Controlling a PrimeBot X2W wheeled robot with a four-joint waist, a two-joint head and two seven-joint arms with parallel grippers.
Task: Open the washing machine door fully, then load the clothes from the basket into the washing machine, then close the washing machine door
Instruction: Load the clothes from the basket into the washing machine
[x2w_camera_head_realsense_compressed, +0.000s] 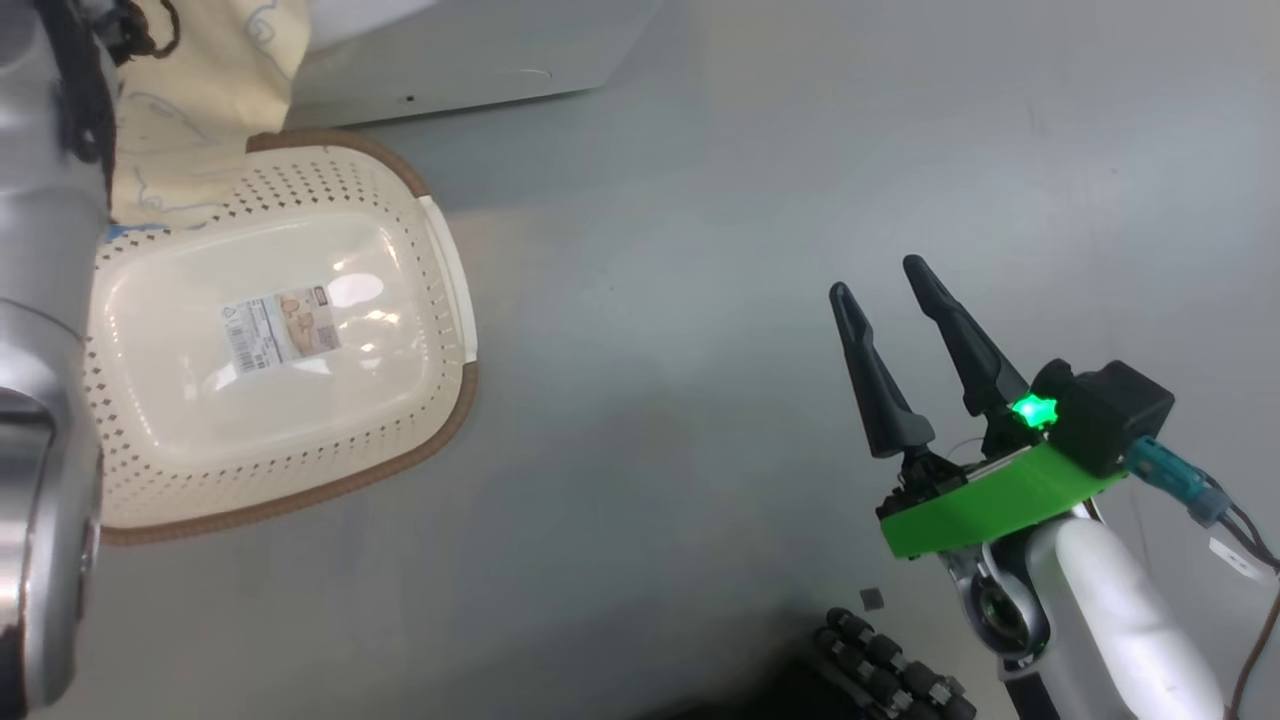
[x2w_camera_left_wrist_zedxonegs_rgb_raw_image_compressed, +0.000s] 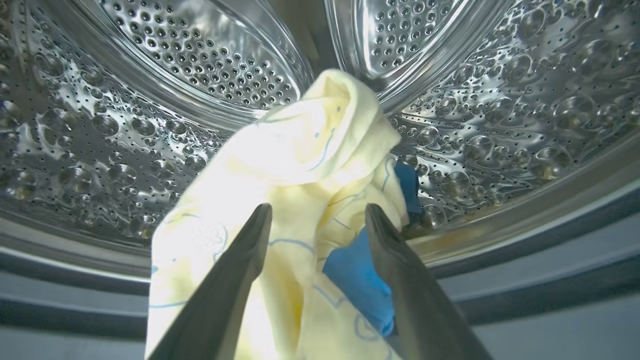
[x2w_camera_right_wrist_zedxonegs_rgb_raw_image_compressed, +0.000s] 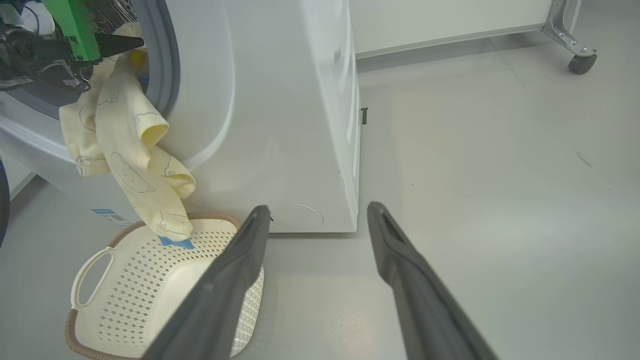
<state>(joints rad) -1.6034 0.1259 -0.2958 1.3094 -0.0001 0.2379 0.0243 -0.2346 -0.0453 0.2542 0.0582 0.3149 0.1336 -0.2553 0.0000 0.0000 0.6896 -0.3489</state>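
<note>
1. Head view: the basket (x2w_camera_head_realsense_compressed: 440, 430) sits on the grey floor (x2w_camera_head_realsense_compressed: 720, 200), its label sticker (x2w_camera_head_realsense_compressed: 285, 330) bare on its bottom. The clothes (x2w_camera_head_realsense_compressed: 200, 100) hang over the basket's far left rim. The foot of the washing machine (x2w_camera_head_realsense_compressed: 470, 60) runs along the floor's far edge. The right gripper (x2w_camera_head_realsense_compressed: 878, 277) hovers above the floor, well apart from the basket. Its fingers are spread and there is nothing between them.
2. Left wrist view: the left gripper (x2w_camera_left_wrist_zedxonegs_rgb_raw_image_compressed: 318, 207) points into the steel drum (x2w_camera_left_wrist_zedxonegs_rgb_raw_image_compressed: 500, 125). Its fingers are spread as wide as the right one's. The cream fabric with its blue patch (x2w_camera_left_wrist_zedxonegs_rgb_raw_image_compressed: 357, 280) lies between and beyond them, and they are not pinching it. Part of the cloth reaches into the drum.
3. Right wrist view: the right claw is wide open and empty over the floor. Beyond it the clothes trail from the machine's mouth beside the grey gasket (x2w_camera_right_wrist_zedxonegs_rgb_raw_image_compressed: 167, 65), where the left gripper is. They run down the white front, and the lowest end hangs just inside the basket's far rim. A blue sticker (x2w_camera_right_wrist_zedxonegs_rgb_raw_image_compressed: 107, 215) shows low on the machine.
</note>
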